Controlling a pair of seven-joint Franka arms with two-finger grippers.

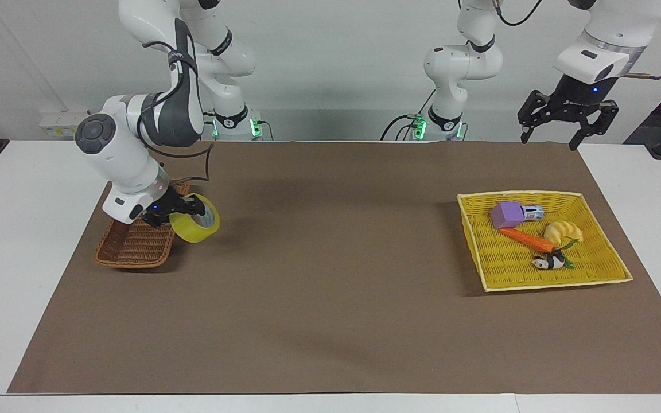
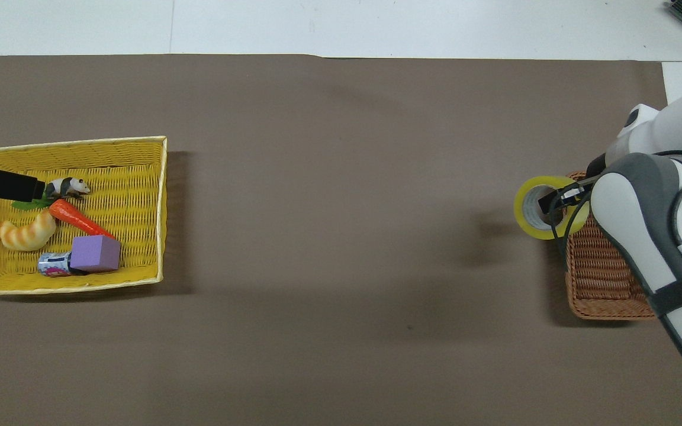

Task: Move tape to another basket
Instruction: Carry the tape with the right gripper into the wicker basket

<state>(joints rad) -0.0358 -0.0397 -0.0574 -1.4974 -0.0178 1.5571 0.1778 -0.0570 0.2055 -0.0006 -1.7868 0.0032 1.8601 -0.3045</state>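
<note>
- Tape (image 1: 194,226), gripped through its wall by the right gripper's (image 1: 177,210) fingers, hangs over the brown basket's (image 1: 129,246) rim
- Left gripper (image 1: 566,117) waits raised, fingers spread apart

right pincer (image 1: 177,215): its fingertips go inside the tape (image 1: 195,226), and a dark fingertip shows in the tape's hole; in the overhead view the right arm's own body covers the rest of the pincer.
basket (image 1: 132,246): the right arm covers the end nearer to the robots in the facing view, and in the overhead view it covers the whole side toward the table's edge.
left pincer (image 1: 553,135): in the overhead view only a dark bar (image 2: 0,184) of it shows, cut off by the picture's edge.
small can (image 2: 52,264): partly under the purple cube (image 2: 96,253); the label is too small to read.
right arm: cut off by the overhead picture's edge.
</note>
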